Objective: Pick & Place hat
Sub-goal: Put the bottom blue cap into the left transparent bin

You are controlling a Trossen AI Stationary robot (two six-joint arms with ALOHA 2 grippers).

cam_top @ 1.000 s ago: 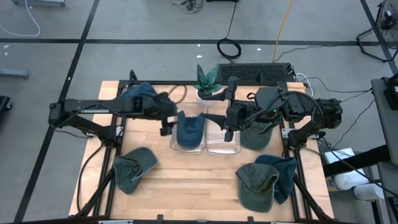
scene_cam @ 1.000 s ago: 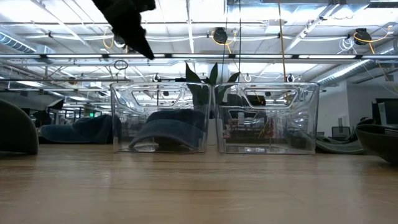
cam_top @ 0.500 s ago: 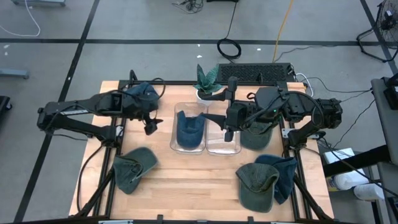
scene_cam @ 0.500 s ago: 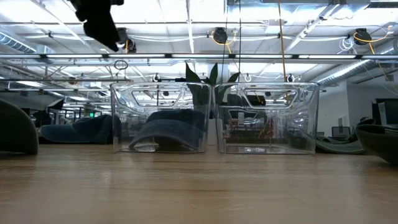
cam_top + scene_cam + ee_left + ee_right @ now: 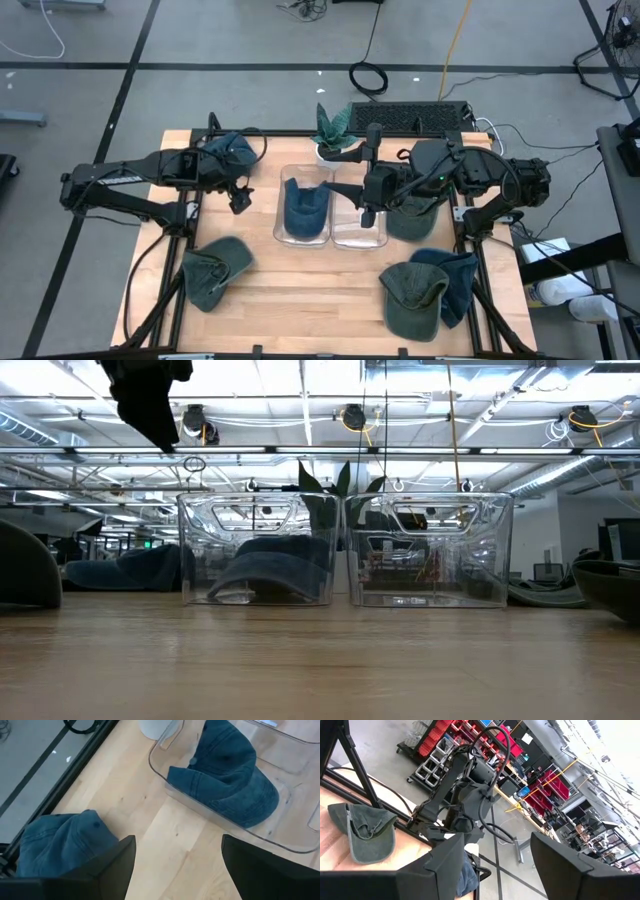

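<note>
Denim-blue hat (image 5: pixel 225 775) lies placed in the clear bin (image 5: pixel 302 230); my left claw (image 5: pixel 240 201), released and empty beside it, must next target another hat (image 5: pixel 60 845).

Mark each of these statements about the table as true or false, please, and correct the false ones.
1. A blue hat lies inside the left clear bin. True.
2. The right clear bin also holds a hat. False: it holds no hat.
3. The left gripper carries a hat. False: its fingers are open with nothing between them, beside the left bin.
4. A potted plant stands behind the bins. True.
5. The right gripper hangs above the right clear bin. True.
</note>
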